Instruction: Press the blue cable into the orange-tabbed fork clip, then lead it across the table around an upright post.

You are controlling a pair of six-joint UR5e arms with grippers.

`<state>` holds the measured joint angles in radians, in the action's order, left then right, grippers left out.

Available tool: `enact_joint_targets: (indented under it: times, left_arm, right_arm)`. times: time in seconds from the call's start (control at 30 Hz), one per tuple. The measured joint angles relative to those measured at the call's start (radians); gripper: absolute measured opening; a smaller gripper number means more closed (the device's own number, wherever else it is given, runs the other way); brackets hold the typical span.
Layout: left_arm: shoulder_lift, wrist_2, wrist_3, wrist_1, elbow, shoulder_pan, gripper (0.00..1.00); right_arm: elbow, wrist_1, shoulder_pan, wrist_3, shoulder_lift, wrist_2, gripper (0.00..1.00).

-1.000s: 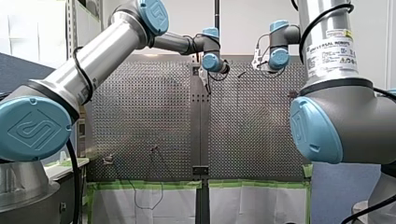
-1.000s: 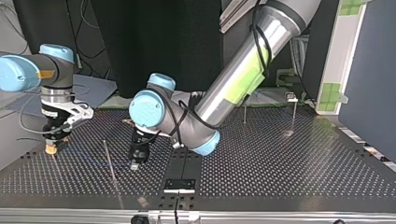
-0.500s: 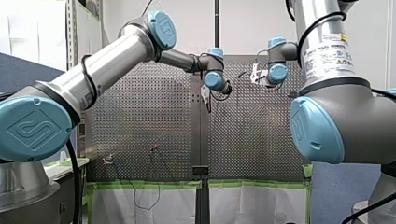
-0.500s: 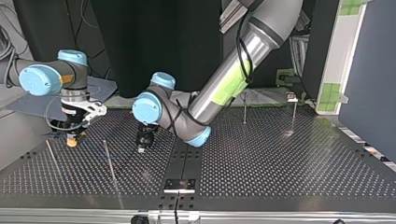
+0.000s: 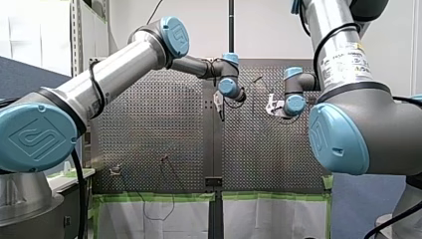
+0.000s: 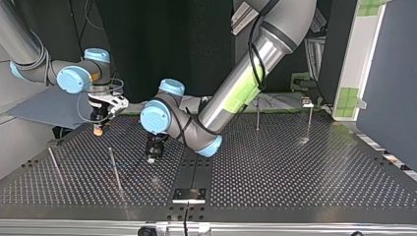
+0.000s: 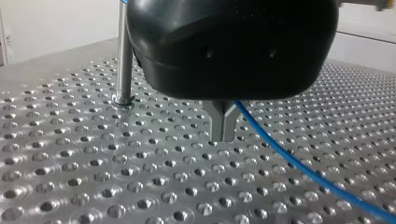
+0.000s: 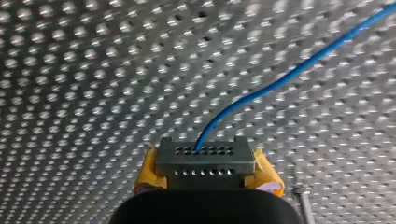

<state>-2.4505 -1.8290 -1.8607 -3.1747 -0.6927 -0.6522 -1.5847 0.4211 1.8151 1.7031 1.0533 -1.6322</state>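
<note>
Perforated metal counter [image 7: 70, 163] is shiny, with even rows of small round holes. One thin steel post [image 7: 123, 56] stands upright in it, near my left gripper [image 7: 223, 133]. This gripper has a black rounded body, and its two metal fingers are pressed together. The blue cable [image 7: 299, 165] comes out just beside them and runs low over the counter; I cannot tell if they clamp it. My right gripper [image 8: 201, 155], with yellow pads [image 8: 268, 177], is closed on the blue cable, which leaves it in a smooth curve
</note>
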Motion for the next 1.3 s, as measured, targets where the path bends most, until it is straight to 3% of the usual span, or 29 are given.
enact_joint_targets:
  times: [0.13, 0.43, 0.8, 0.97, 1.3]
  left_arm:
    - [0.0, -0.012, 0.006, -0.003, -0.001, 0.001, 0.01]
    - [0.0, -0.033, 0.01, -0.004, -0.001, -0.001, 0.01]
    - [0.0, -0.042, 0.009, -0.003, -0.002, 0.0, 0.01]
    - [0.0, -0.043, 0.009, -0.003, -0.003, 0.0, 0.01]
    - [0.0, -0.044, 0.008, -0.003, -0.003, 0.002, 0.01]
  right_arm:
    - [-0.012, 0.03, -0.006, 0.001, -0.03, -0.003, 0.0]
    - [-0.016, 0.108, -0.047, 0.008, -0.108, -0.003, 0.0]
    - [-0.02, 0.197, -0.13, 0.001, -0.201, 0.018, 0.0]
    - [-0.025, 0.234, -0.167, 0.014, -0.247, 0.029, 0.0]
    - [-0.025, 0.274, -0.19, 0.046, -0.332, 0.032, 0.0]
